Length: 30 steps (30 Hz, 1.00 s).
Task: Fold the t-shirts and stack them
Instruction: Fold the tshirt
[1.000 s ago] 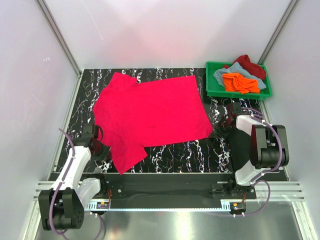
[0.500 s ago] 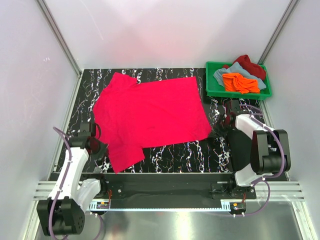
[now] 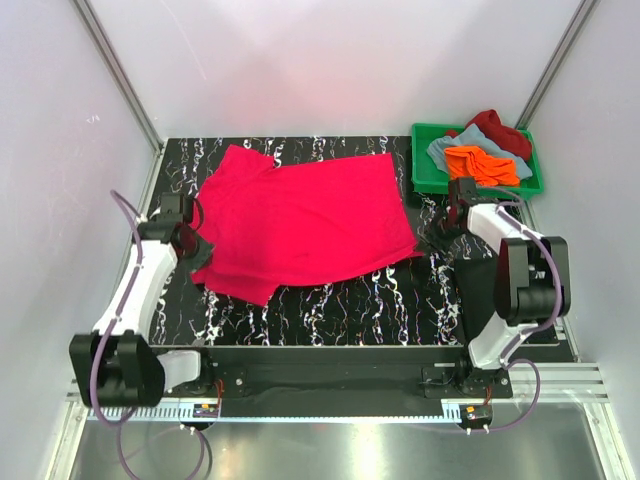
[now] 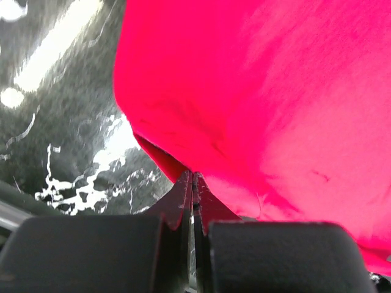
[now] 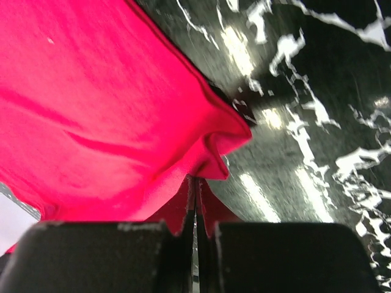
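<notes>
Top external view: the pinkish-red shirt [image 3: 305, 220] lies spread across the middle of the table [image 3: 400, 300], collar end to the left and hem to the right.

The left gripper [image 3: 200, 250] has its jaws pressed together on the shirt's near-left edge. The left wrist view shows a fold of red cloth nipped between the fingertips [image 4: 183, 189] and raised clear of the table.

The right gripper [image 3: 432, 243] is likewise clamped on the near-right hem corner, with the cloth bunched at the tips in the right wrist view.

Assessment: the first fold appears to be in hand, with the near edge to be carried over toward the far edge.
- Both held points should travel level and at one pace, with the cloth kept lightly taut between them so that no sag drags or creases underneath.
- Release should wait until the edge lies flat and square on the far side.
- The right arm works just beside the crate [image 3: 420, 186] — its rim is a snag risk.

Containers: one green crate at the far-right corner of the table. It holds three bunched, unfolded shirts:
- orange [image 3: 478, 163] on top
- grey-blue [image 3: 445, 148] beneath, at the left
- dark red [image 3: 500, 128] at the back — heaped above the rim
</notes>
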Motion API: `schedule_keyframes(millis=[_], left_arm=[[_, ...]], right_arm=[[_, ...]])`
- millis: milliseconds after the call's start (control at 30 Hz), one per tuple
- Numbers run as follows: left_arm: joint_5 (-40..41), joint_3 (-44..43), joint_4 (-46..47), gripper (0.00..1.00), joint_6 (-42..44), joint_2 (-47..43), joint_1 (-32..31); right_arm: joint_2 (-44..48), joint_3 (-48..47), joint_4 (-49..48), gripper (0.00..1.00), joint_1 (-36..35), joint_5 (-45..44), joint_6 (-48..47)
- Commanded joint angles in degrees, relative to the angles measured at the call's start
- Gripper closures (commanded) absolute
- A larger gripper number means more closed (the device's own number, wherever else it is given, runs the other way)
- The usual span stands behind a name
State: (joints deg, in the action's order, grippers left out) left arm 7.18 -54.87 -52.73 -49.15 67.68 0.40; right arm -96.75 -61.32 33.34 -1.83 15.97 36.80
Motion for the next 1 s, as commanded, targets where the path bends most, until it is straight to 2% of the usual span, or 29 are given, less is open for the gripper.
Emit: schedule_keyframes(millis=[0, 300, 967], left_arm=[[3.3, -5.9, 3.3, 1.0, 3.3, 3.6, -0.1], [4.2, -15.0, 5.0, 1.0, 6.5, 12.2, -0.1], [1.8, -22.7, 6.3, 1.0, 10.5, 23.0, 4.0]], right_arm=[[-2.4, -4.9, 1.5, 1.0, -0.6, 0.1, -0.4], [-9.8, -15.4, 3.9, 1.0, -0.8, 0.7, -0.9], [-23.0, -32.4, 7.2, 1.0, -2.3, 0.4, 0.2]])
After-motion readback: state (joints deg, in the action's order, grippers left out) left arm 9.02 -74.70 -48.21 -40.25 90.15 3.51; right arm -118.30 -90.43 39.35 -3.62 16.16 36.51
